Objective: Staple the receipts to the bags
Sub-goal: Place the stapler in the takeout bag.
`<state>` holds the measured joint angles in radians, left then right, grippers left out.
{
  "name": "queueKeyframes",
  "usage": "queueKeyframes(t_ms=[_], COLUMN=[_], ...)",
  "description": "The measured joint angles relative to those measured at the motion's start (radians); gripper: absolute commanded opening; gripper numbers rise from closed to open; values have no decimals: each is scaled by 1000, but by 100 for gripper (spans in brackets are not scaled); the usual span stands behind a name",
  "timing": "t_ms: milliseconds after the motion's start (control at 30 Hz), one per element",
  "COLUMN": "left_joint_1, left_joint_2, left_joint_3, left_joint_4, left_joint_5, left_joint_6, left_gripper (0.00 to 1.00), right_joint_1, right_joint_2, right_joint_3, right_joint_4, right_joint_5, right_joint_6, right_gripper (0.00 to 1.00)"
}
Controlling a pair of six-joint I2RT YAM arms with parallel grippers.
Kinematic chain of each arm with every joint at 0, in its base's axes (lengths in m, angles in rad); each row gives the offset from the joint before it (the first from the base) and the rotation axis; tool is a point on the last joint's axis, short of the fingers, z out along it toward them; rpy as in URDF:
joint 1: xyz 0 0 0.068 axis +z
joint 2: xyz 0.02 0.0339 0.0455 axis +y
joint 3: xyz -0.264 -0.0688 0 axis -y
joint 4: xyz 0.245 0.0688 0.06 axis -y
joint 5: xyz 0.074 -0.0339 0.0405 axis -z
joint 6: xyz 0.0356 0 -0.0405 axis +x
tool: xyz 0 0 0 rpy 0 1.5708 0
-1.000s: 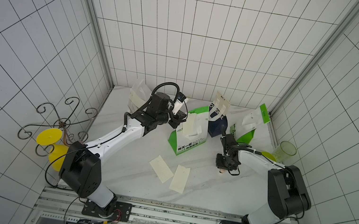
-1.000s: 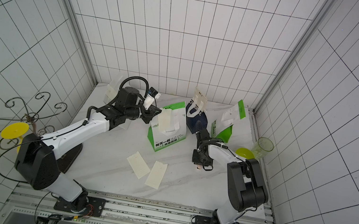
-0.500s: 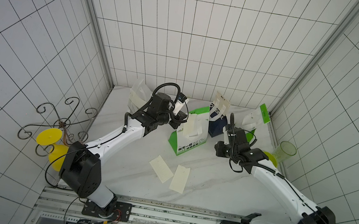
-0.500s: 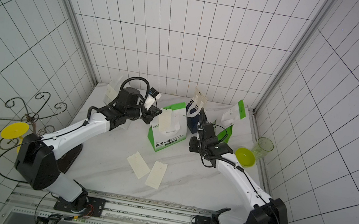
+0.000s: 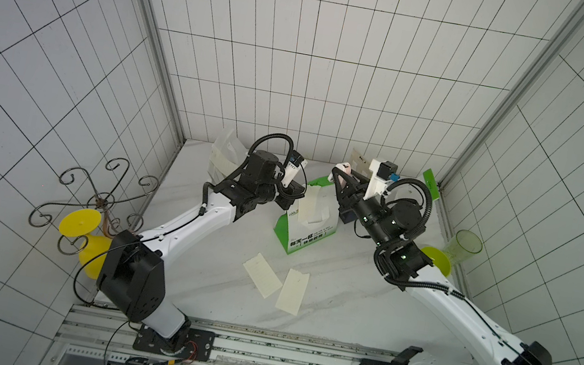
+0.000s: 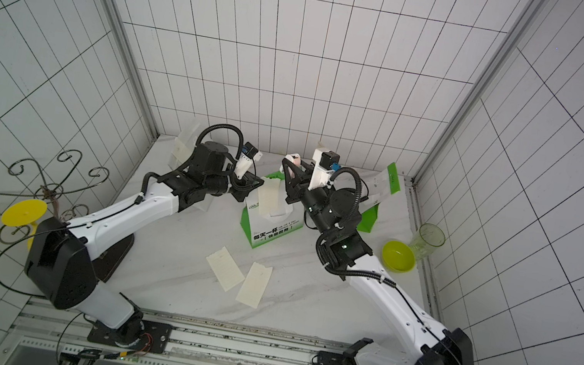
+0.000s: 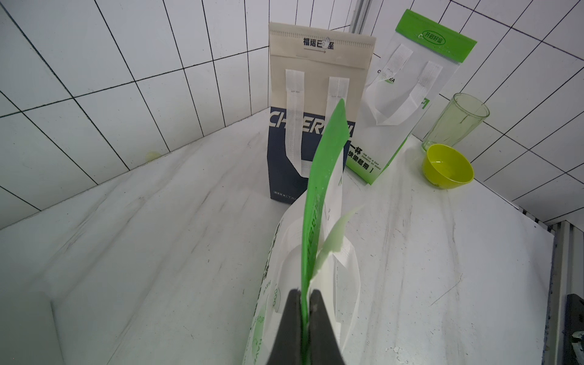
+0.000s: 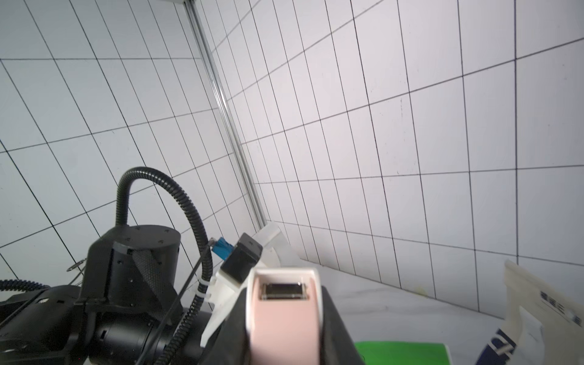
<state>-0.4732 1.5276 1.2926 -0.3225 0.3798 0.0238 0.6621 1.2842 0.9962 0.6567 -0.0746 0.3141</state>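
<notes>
My left gripper (image 7: 305, 294) is shut on the green top flap (image 7: 322, 177) of a green-and-white bag (image 5: 308, 231), holding it upright mid-table. A cream receipt (image 7: 335, 240) lies against that flap and runs down to the jaws. My right gripper (image 8: 284, 341) is shut on a pink-and-white stapler (image 5: 341, 168), raised just behind the bag's top, its mouth apart from the flap. Behind stand the navy bag (image 7: 290, 151) and a second green-and-white bag (image 7: 407, 94). A white bag (image 5: 224, 155) stands at the back left. Two loose receipts (image 5: 261, 279) (image 5: 292, 291) lie flat in front.
A translucent green cup (image 5: 463, 248) and a yellow-green bowl (image 5: 437, 260) sit by the right wall. A black wire stand with a yellow disc (image 5: 93, 197) is in front of the left wall. The tiled walls close in the back and both sides.
My right arm has lifted from the table with the stapler and swung up toward the top of the held bag. The left arm and its bag have stayed put.
</notes>
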Motion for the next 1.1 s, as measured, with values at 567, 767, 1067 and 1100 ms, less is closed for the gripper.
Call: queueKeyframes(t_ms=[567,767,1067,1100], left_joint_1=[114,112,71,70], left_joint_2=[11,10,-2,-2], left_joint_3=[-29,-29,-31,-32], left_joint_4=[41,46,22,18], left_joint_5=[216,219,194,185], left_joint_6=[-209,-218,-165,-157], left_gripper=[0,0,0,0], right_joint_1=[74,93,64,57], right_joint_2=[176,207,294,304], right_joint_3=[-39,-85,-89,-88], right_joint_4=[222,222,190,181], right_joint_5=[24,41,47,47], right_joint_6=[-27,-26,-26,-27], right_gripper=[0,0,0,0])
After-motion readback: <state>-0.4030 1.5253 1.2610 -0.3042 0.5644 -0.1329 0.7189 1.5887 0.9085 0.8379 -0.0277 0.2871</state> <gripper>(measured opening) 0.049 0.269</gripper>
